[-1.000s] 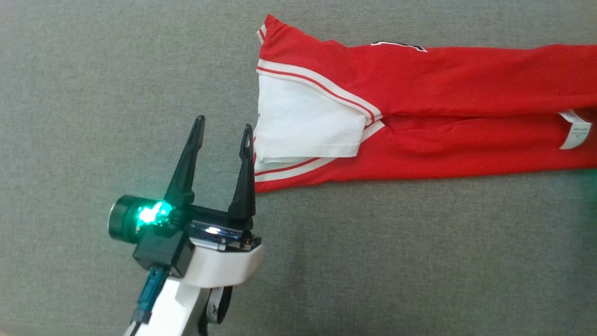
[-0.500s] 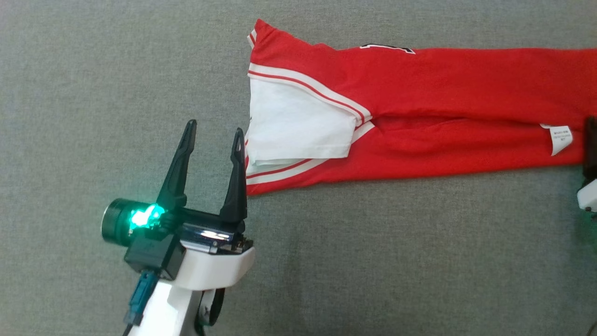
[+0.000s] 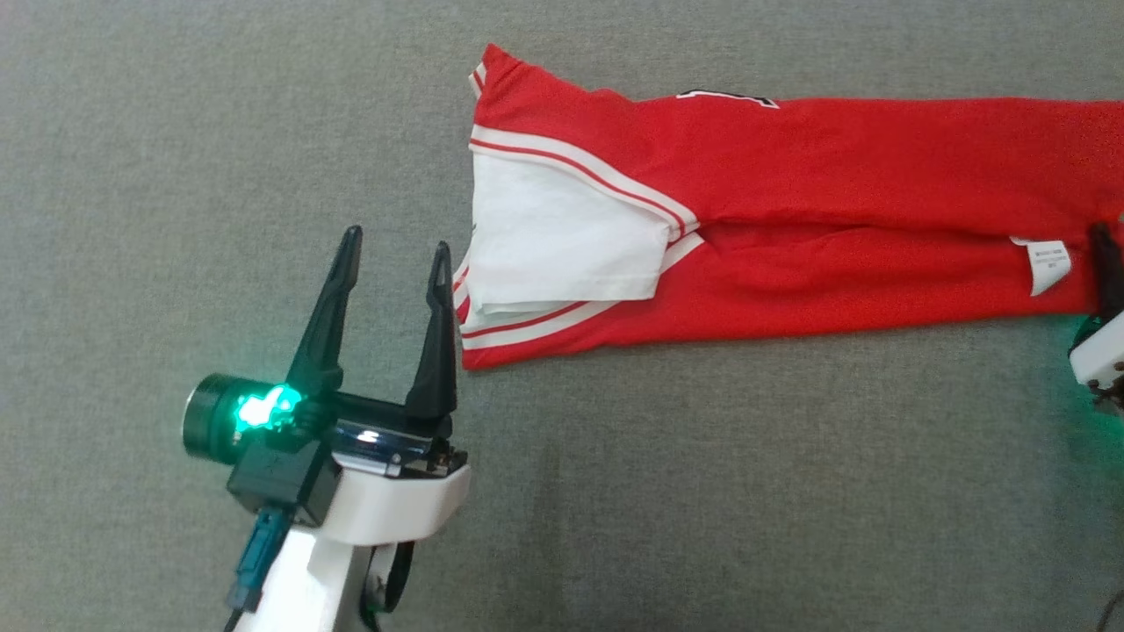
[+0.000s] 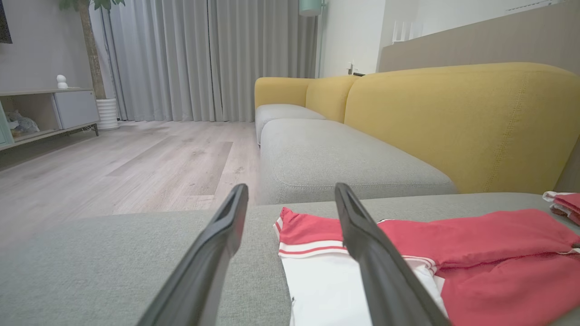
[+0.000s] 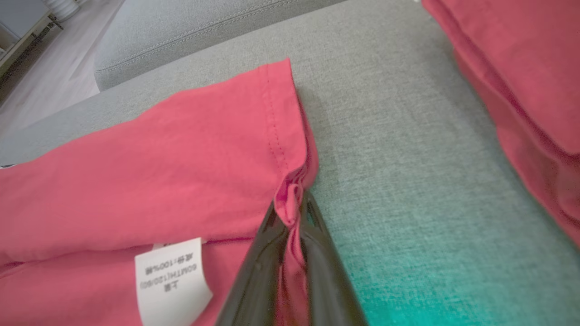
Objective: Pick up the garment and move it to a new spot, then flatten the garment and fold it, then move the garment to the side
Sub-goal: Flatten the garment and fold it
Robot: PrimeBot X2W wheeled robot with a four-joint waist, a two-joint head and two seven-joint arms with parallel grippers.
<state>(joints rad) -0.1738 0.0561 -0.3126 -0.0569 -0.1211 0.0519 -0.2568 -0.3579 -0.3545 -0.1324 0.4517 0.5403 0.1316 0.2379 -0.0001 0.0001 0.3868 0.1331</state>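
The garment [image 3: 790, 175] is a red shirt with white sleeves and striped trim, folded into a long band on the grey cushion [image 3: 702, 483]. My left gripper [image 3: 396, 239] stands open just left of the sleeve end, its right finger at the striped edge. Along its fingers the left gripper [image 4: 291, 188] looks over the garment [image 4: 476, 235]. My right gripper [image 3: 1102, 233] sits at the garment's right end. There the right gripper [image 5: 290, 203] is shut on a bunched bit of the red hem of the garment [image 5: 181, 149], beside a white care label [image 5: 172, 278].
Another red cloth [image 5: 521, 68] lies on the cushion just past the garment's right end. A yellow backrest [image 4: 453, 117] runs behind the seat. A second grey cushion [image 4: 340, 158] and wooden floor [image 4: 136, 167] lie beyond the left end.
My right gripper has come in at the right edge and shut on the garment's hem. The head view has shifted a little; my left gripper stays open by the sleeve end.
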